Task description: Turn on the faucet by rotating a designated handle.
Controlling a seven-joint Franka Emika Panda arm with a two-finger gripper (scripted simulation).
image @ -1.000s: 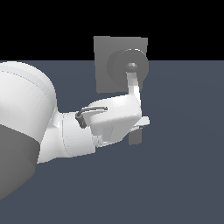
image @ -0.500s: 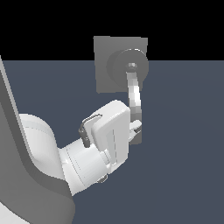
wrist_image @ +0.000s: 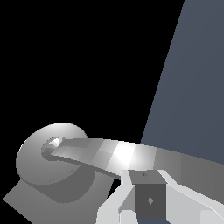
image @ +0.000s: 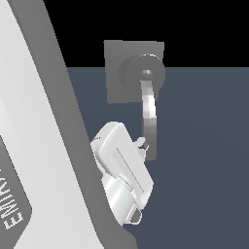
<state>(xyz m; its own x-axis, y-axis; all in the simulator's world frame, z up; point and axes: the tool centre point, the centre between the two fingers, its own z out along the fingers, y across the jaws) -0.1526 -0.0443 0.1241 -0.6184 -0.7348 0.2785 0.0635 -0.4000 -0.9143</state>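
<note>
Filling the exterior view's left edge, a broad white link of the robot arm (image: 34,136) slants down across the picture, with white lettering on a dark grey patch partly cut off near its lower corner. Just to the right of it sits the white wrist housing, tilted, from which the gripper (image: 142,147) reaches toward the lower end of the handle (image: 149,114). Only a small part of one finger (image: 141,144) shows past the housing in this view; it lies close against the bar's lower left edge, and whether it touches cannot be told. How far apart the jaws stand cannot be told from either view.

Further right stands the faucet (image: 116,82): a square flat grey plate set upright, half against the black background and half against the blue-grey surface (image: 204,160). A round disc hub (image: 131,73) sits on the plate's right half. From the hub's centre the handle hangs nearly straight down, slightly curved, shiny in its middle, and ends below the plate's lower edge.

In the wrist view, the faucet (wrist_image: 26,199) plate shows as a grey corner beneath the hub (wrist_image: 37,164), and the handle (wrist_image: 127,155) runs from the hub across the picture with a bright highlight midway. The gripper (wrist_image: 146,201) appears as pale finger (wrist_image: 113,210) bodies flanking a dark grey block, immediately beside the bar.
</note>
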